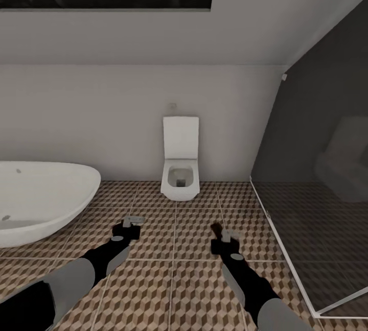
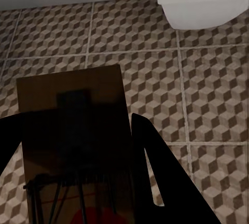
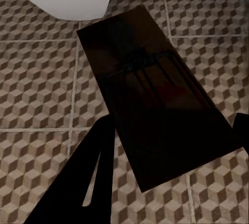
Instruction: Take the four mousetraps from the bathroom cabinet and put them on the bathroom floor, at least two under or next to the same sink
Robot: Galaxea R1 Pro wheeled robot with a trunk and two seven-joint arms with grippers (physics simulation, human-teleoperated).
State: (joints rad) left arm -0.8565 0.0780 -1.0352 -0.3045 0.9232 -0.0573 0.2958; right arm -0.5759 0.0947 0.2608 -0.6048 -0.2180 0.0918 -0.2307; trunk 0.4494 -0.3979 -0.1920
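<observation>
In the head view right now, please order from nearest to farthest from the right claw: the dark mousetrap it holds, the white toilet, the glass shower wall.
1. Dark mousetrap, held in the right claw.
2. Glass shower wall, to its right.
3. White toilet, ahead at the wall.

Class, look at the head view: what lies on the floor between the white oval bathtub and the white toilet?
Nothing: in the head view, bare cube-patterned brown-and-beige floor tile stretches between the white oval bathtub and the white wall-hung toilet.

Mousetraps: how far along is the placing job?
In hand: the left gripper holds a flat brown wooden mousetrap, and the right gripper holds a dark wooden mousetrap. Both hang above the cube-patterned tiled floor near the white toilet. No trap lies on the floor yet.
</observation>
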